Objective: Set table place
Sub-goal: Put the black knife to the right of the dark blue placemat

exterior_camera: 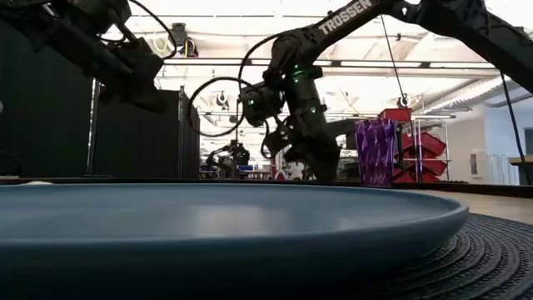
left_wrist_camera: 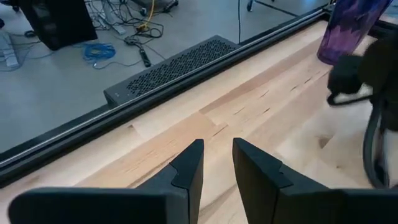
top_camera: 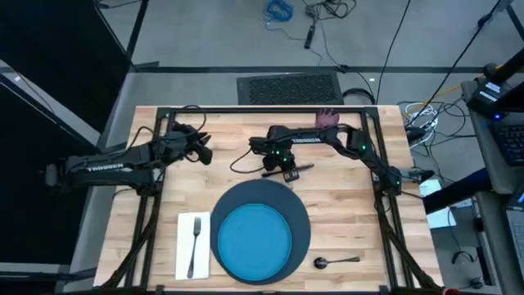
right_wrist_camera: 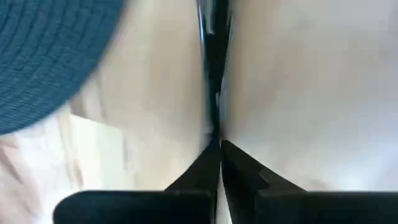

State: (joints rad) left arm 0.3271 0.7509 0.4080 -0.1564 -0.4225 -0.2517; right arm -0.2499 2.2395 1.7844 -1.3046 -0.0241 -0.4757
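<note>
Two arms over the table (top_camera: pixel 344 213): the right gripper (right_wrist_camera: pixel 219 146) is down behind the charger (top_camera: pixel 299 213), fingers pinched together on the knife (right_wrist_camera: pixel 211 74). Left gripper (left_wrist_camera: pixel 217 158) hovers far left, fingers slightly apart, empty. Fork (top_camera: pixel 195 242) lies on the napkin (top_camera: pixel 184 254).

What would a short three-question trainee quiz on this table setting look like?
1. True or false: the fork lies on the napkin.
2. Which piece are the right gripper fingers shut on? A: fork. B: knife. C: napkin.
3. Fill in: the blue plate sits on the dark ____, and the spoon lies beside that.

Key: 1 true. 2 B. 3 charger.
</note>
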